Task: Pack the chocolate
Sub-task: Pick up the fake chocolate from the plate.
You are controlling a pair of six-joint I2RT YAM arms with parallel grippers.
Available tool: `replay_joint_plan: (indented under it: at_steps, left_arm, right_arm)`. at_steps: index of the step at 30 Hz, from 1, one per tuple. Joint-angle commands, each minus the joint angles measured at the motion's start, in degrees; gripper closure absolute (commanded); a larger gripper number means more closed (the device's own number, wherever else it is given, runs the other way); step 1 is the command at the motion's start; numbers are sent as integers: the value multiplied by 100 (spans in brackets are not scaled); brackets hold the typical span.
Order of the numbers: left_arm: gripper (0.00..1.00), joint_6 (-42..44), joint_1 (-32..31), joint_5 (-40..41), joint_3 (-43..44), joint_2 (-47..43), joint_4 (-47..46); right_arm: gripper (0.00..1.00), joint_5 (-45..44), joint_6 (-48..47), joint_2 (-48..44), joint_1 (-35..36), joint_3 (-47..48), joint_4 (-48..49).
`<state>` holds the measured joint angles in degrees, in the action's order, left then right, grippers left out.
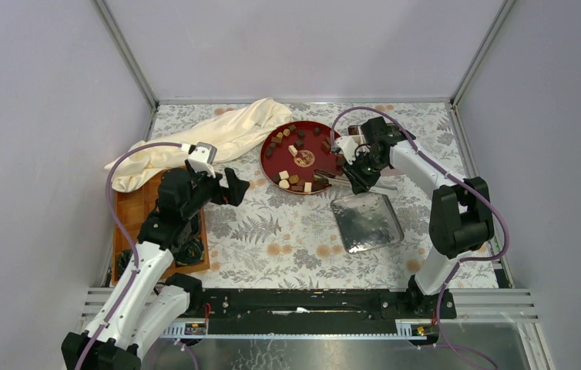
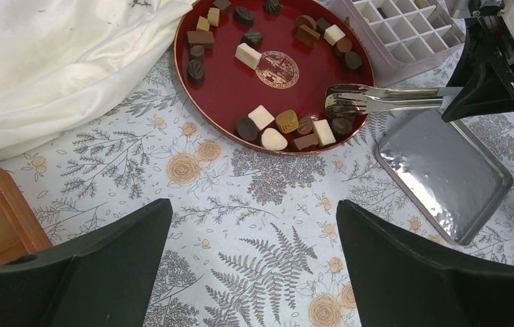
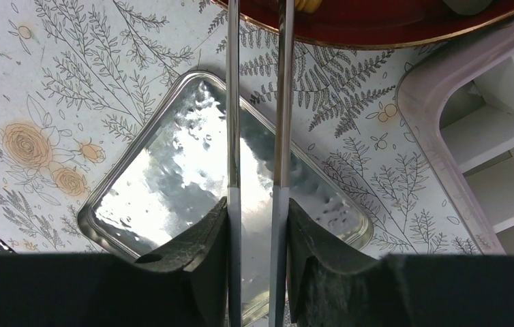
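Many small chocolates (image 2: 261,117), dark, tan and cream-white, lie on a round red plate (image 1: 312,144), which also shows in the left wrist view (image 2: 227,88). My right gripper (image 1: 358,171) is shut on metal tongs (image 2: 384,101). The tong tips reach over the plate's right edge, just above some dark pieces (image 2: 341,125); whether they hold one I cannot tell. In the right wrist view the gripper (image 3: 258,211) squeezes the two tong arms (image 3: 232,102). My left gripper (image 1: 232,187) is open and empty, hovering over the tablecloth (image 2: 252,204) left of the plate.
A white compartment box (image 2: 404,30) stands beside the plate at the right, partly hidden by the right arm. A silver tray (image 1: 366,222) lies in front of it. A cream cloth (image 1: 210,139) lies at the back left. A wooden tray (image 1: 142,212) sits under the left arm.
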<state>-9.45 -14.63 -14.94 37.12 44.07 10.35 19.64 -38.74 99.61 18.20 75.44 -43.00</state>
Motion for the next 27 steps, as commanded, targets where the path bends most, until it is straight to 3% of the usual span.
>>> replay_joint_plan:
  at_steps: [1,10,17,27]
  left_arm:
    - [1,58,-13,80,-59,-30,-161]
    - [1,58,-13,79,-57,-39,-156]
    - [1,58,-13,80,-65,-47,-160]
    - [1,49,-13,69,-62,-17,-159]
  right_arm:
    - [75,15,160,-132,52,301,91]
    - [88,-67,639,-248,-25,255,533]
    - [89,378,924,-378,-169,235,727]
    - [90,1008,1521,-991,-924,51,1226]
